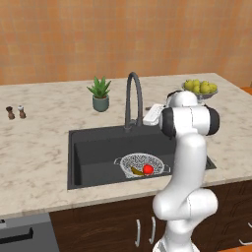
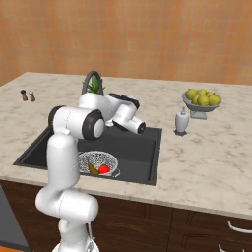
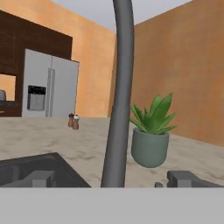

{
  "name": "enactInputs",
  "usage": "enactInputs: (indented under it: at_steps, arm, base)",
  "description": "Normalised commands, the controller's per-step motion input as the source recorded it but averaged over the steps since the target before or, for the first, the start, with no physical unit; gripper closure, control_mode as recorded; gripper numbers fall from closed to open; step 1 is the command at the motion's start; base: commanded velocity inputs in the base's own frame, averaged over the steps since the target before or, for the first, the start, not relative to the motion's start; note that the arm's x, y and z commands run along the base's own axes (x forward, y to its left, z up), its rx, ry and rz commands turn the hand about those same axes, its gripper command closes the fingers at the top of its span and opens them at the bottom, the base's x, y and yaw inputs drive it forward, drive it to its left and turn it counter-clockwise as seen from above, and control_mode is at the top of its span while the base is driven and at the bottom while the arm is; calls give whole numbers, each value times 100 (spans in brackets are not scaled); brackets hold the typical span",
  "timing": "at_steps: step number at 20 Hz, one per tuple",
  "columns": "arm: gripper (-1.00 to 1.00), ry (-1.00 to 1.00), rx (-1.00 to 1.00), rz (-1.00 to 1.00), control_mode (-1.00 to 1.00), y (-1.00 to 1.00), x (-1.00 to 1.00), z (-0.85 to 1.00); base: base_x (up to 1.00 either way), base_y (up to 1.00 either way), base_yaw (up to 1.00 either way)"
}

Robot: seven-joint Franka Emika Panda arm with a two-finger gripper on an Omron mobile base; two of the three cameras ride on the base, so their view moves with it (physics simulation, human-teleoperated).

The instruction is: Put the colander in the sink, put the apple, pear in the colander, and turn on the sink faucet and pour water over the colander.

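Left base view: the tool [image 1: 149, 116] is raised above the bench [image 1: 44, 147], just to the right of the sink faucet [image 1: 133, 98] at about the height of its lower stem, with its jaws spread and nothing between them. Below the tool and toward the robot lies the sink [image 1: 93, 147], and in it, near the front wall, sits the colander [image 1: 141, 165]. The apple [image 1: 148, 169] and the pear [image 1: 137, 171] lie inside the colander, touching or nearly touching each other. A potted plant [image 1: 100, 94] stands on the bench beyond the faucet, to the tool's left. A bowl of yellow-green fruit [image 1: 200, 89] stands to the tool's right, further back.

Right base view: the tool [image 2: 123, 100] sits just right of the faucet's arch [image 2: 92, 80], over the back of the sink [image 2: 142, 152]. The colander [image 2: 98, 163] lies below it, nearer the robot, holding the apple [image 2: 104, 169] and the pear [image 2: 92, 169]. A white dispenser bottle [image 2: 181, 121] stands on the bench to the tool's right, and the fruit bowl [image 2: 200, 101] beyond that. Two small shakers [image 2: 27, 95] stand far to the left.

Hand view: the faucet's dark stem [image 3: 120, 96] rises straight ahead between the two spread fingertips [image 3: 186, 178], close in front. The plant [image 3: 151, 131] is just right of the stem, the shakers [image 3: 73, 121] far behind to the left.
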Motion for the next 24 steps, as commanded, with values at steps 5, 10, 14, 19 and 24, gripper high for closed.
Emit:
enactInputs:
  at_steps: [5, 10, 14, 19, 24]
  arm:
    - [-100, -1, 1, 0, -100, -3, 22, -17]
    - [-100, -4, 0, 0, -100, 2, 26, -10]
    - [-100, -3, 0, 0, -100, 0, 26, 0]
    - [-100, -1, 0, 0, -100, 0, 23, 0]
    - [-100, 0, 0, 0, -100, 7, 19, -3]
  base:
    - [0, 0, 0]
    - [0, 0, 0]
    - [0, 0, 0]
    - [0, 0, 0]
    - [0, 0, 0]
